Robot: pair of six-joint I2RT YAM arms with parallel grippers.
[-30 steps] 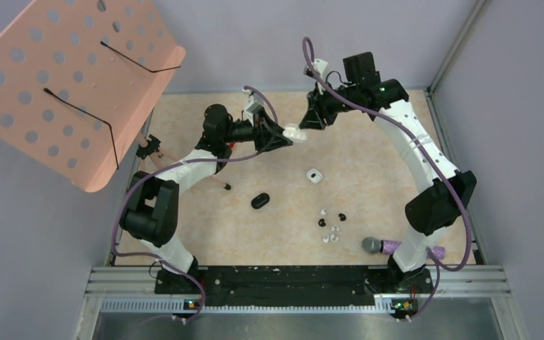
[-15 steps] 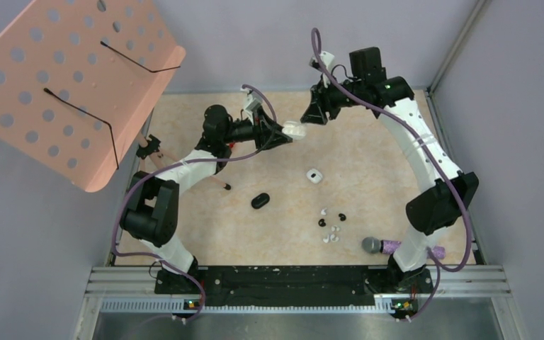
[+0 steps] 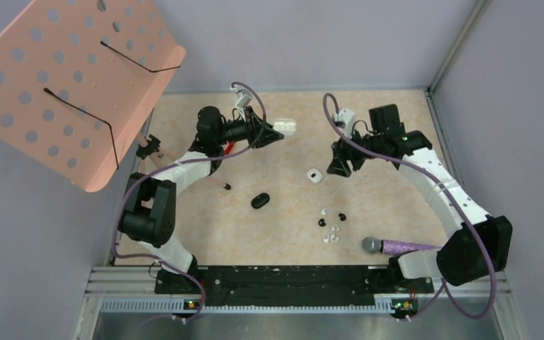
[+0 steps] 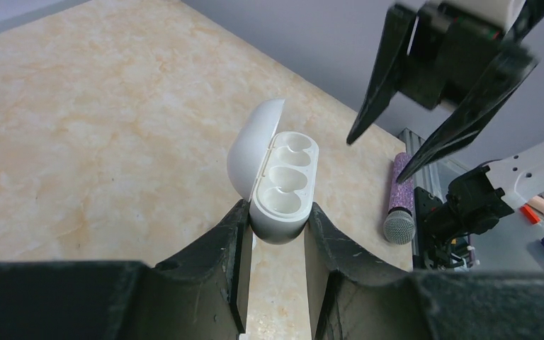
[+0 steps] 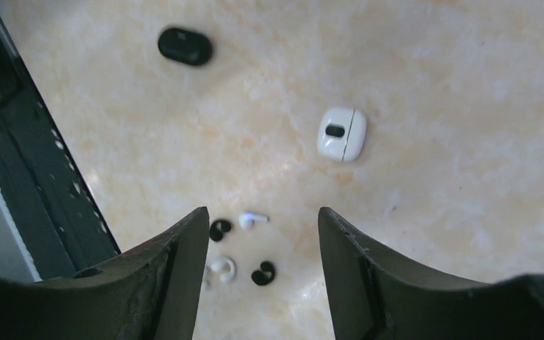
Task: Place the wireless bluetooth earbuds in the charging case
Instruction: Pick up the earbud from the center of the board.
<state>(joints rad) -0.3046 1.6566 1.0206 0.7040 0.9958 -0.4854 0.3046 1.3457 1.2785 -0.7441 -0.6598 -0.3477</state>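
Note:
My left gripper [image 4: 276,212] is shut on a white charging case [image 4: 283,184] held above the table, lid flipped open to the left, its wells showing bare. From above, the case [image 3: 285,127] sits at the left gripper [image 3: 278,132] near the back. Several earbuds [image 3: 331,225] lie loose on the table: two black ones [image 5: 220,229] [image 5: 263,273] and white ones [image 5: 251,219] [image 5: 223,268]. The right gripper [image 5: 263,216] hangs open above them, nothing between its fingers. It stands [image 3: 341,164] beside a closed white case.
A closed white case [image 3: 314,176] and a black case [image 3: 260,200] lie mid-table. A purple glitter microphone [image 3: 397,247] rests by the right arm's base. A pink perforated stand [image 3: 71,78] overhangs the left side. Walls enclose the table.
The right arm has swung away from the held case, forward and down toward the earbuds, its jaws spreading wider. The left gripper has shifted the case slightly toward the back.

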